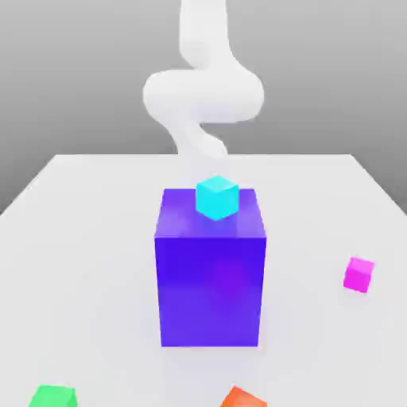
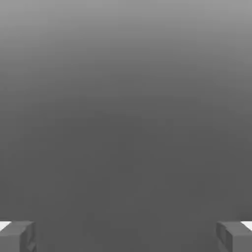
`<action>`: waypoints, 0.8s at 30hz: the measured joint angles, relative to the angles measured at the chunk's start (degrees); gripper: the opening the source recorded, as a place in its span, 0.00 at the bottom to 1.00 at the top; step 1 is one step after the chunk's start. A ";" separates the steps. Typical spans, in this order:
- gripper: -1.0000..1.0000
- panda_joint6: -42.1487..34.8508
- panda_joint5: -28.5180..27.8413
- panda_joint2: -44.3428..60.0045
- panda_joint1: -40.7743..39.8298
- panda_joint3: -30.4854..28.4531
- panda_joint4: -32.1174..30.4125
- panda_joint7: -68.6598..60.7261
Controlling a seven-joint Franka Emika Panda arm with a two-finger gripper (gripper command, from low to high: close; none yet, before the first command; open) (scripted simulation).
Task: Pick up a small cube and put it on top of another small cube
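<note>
While the pincer (image 2: 126, 237) gapes wide, the magenta cube (image 1: 358, 275), exterior view's right, looks light and stiff, best gripped by opposite sides.

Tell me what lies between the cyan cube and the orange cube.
In the exterior view, the big purple block: the cyan cube sits on it; the orange cube is nearer the camera.

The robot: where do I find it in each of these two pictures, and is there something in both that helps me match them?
Exterior view: its white arm is in the upper middle, beyond the big purple block.
Hand view: its gripper is seen close up, two fingers wide apart with nothing between them.
Shared landmark: the plain grey backdrop, probably the same grey in both.
</note>
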 joint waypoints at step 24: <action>0.50 20.60 -4.20 32.96 30.59 5.63 -18.20 -59.16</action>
